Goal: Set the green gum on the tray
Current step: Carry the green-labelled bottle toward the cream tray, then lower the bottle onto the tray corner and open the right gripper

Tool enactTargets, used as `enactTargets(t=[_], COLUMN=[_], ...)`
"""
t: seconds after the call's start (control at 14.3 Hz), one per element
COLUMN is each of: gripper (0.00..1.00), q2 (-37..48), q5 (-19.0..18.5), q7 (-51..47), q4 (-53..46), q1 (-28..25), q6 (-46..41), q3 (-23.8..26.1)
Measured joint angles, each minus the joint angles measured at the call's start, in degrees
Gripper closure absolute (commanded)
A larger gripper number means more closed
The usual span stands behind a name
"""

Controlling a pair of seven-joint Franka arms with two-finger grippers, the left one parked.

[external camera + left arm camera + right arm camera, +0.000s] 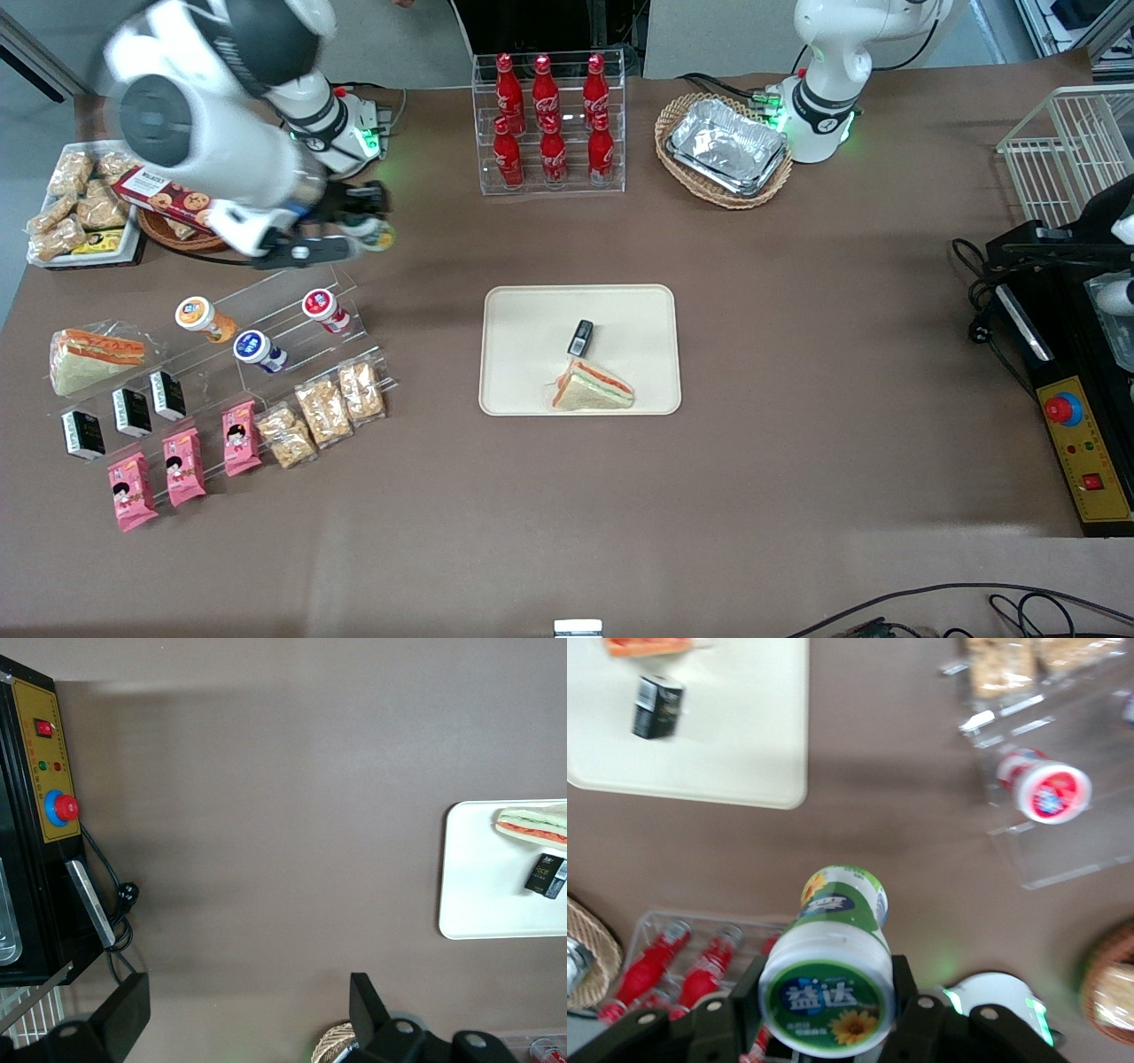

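The green gum (828,983) is a small jar with a white-rimmed green lid and a yellow-green body. My right gripper (827,1003) is shut on it, one finger on each side of the lid. In the front view the gripper (359,232) holds the jar (381,236) in the air above the table, farther from the camera than the clear jar stand. The cream tray (523,354) lies flat at the table's middle, apart from the gripper, and also shows in the right wrist view (744,735). It carries a sandwich (592,388) and a small black pack (580,337).
A clear tiered stand holds an orange-lidded jar (195,315), a blue-lidded jar (252,347) and a red-lidded jar (319,306), with snack packs nearer the camera. A rack of cola bottles (549,124) and a wicker basket of foil trays (725,146) stand farther from the camera than the tray.
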State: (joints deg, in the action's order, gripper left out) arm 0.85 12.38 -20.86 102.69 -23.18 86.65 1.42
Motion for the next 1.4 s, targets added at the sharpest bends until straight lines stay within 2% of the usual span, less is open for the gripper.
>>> enactTargets(t=[0.35,0.49,0.84,1.26,1.33,1.4], gripper=[0.73,0.73,0.73,0.71,0.67,0.38], q2=[-10.5,-13.6,-17.6,-22.8,-23.2,-23.3], q5=[0.6,0.6,0.6,0.6,0.6,0.6], q7=[-9.8,-11.7,-13.7,-13.8,-13.8,-13.8], q4=[1.5,3.7,12.6,14.5,14.5,14.5], q1=[-10.3,-12.8,-15.5,-16.5,-16.5,-16.5], q6=[17.2,24.1,40.6,47.2,47.5,47.6], q3=[0.1,0.1,0.0,0.0,-0.1,-0.1])
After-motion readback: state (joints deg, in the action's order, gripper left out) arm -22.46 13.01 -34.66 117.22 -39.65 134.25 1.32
